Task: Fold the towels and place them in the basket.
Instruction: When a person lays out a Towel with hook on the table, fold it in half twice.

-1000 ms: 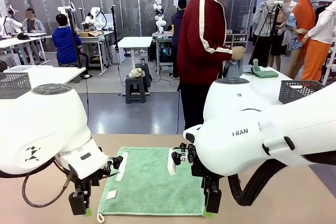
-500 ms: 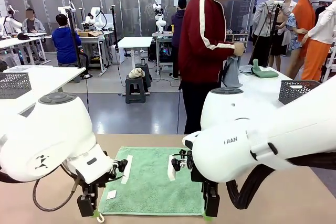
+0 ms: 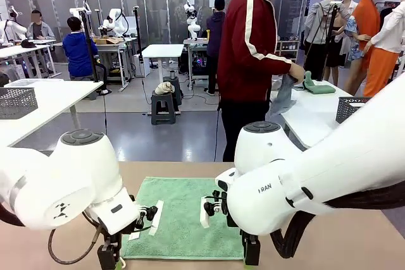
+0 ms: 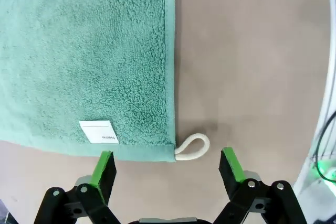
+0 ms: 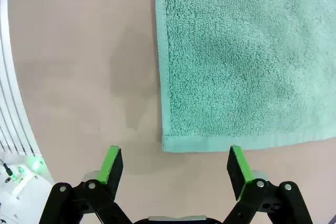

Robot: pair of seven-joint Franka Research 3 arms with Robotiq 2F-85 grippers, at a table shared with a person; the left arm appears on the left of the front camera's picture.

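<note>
Mint-green towel (image 3: 183,216) lies flat on the tan surface (image 3: 354,232) btwn the two arms, short edge twd the robot. L pincer (image 4: 168,162) is wide, holding nothing, just off the towel's near corner. The white loop (image 4: 191,145) at that corner sits btwn its green pads, w/ a white label (image 4: 98,131) close by on the cloth. R pincer (image 5: 174,162) is also wide & empty, lined up w/ the other near corner, pads just short of the hem. Person (image 3: 253,55) stands beyond the far side, handling a grey cloth (image 3: 283,96).

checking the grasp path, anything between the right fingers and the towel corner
Only bare table separates the right fingers from the towel corner, in the right wrist view.
</note>
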